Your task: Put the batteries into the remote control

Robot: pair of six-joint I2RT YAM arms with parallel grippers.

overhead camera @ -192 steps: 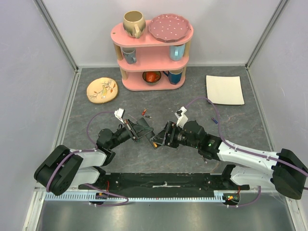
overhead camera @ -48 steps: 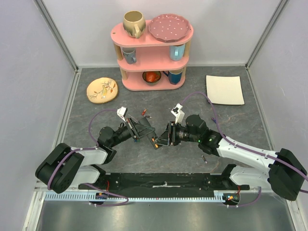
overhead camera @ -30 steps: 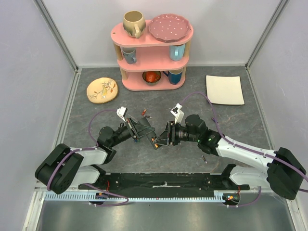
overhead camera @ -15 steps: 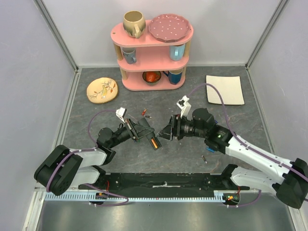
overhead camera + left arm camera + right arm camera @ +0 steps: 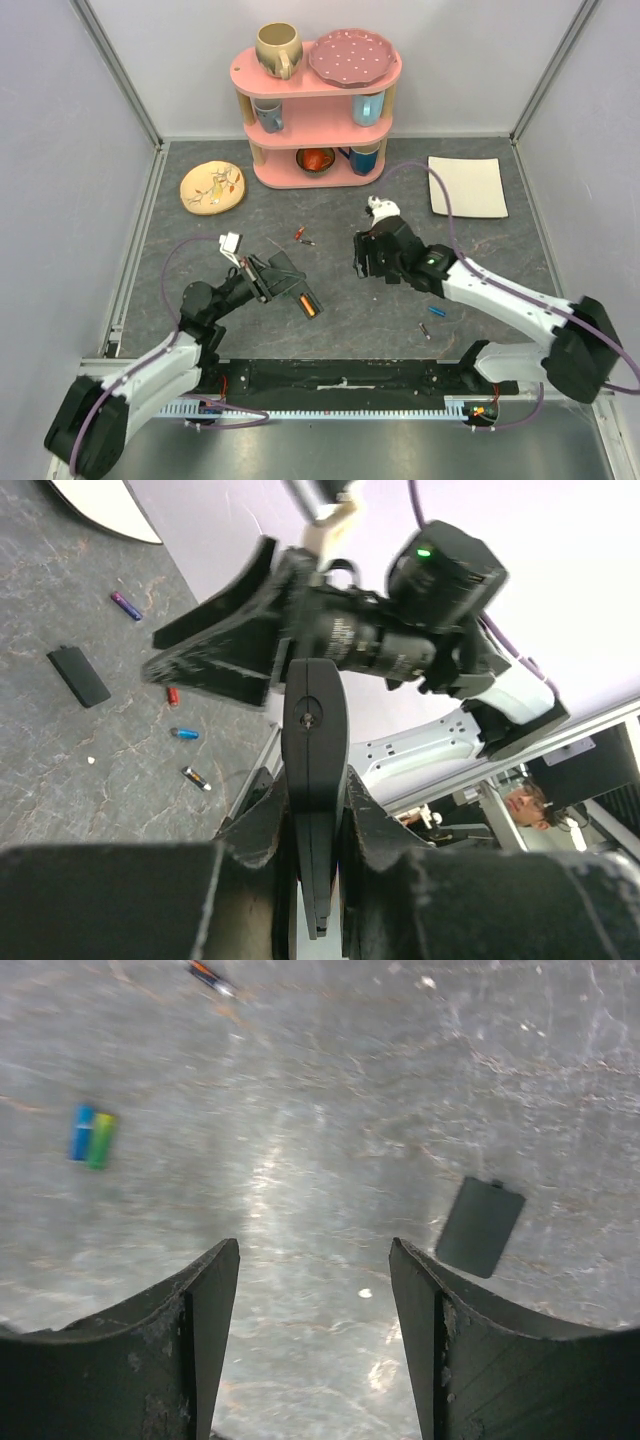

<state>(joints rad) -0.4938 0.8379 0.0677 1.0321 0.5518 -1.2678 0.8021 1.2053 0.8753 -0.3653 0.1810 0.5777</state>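
Mottled grey, stone-patterned tabletop is filling the overhead view, where the left gripper (image 5: 283, 283) is clamping the remote control (image 5: 303, 298) by one end. The slim black bar is projecting past its fingertips with an orange battery (image 5: 309, 306) showing in the slot, probably to present that slot to the other arm. The right gripper (image 5: 361, 260) is hanging apart from the remote, with a red battery (image 5: 300, 236) lying beyond the left fingertips. From the left wrist, smooth matte plastic with a rounded tip is standing edge-on, pinched tight between both fingers (image 5: 250, 830). Down on the table to one side of them, thin glossy cylinders are lying scattered: a purple battery (image 5: 126, 605) and a blue battery (image 5: 184, 733), near a flat black cover (image 5: 80, 675). From the right wrist, two dark wedge-shaped fingers (image 5: 205, 1310) are standing wide with only bare table between them. A blurred blue-green battery (image 5: 92, 1136) is lying outside one finger, the cover just beyond the other.
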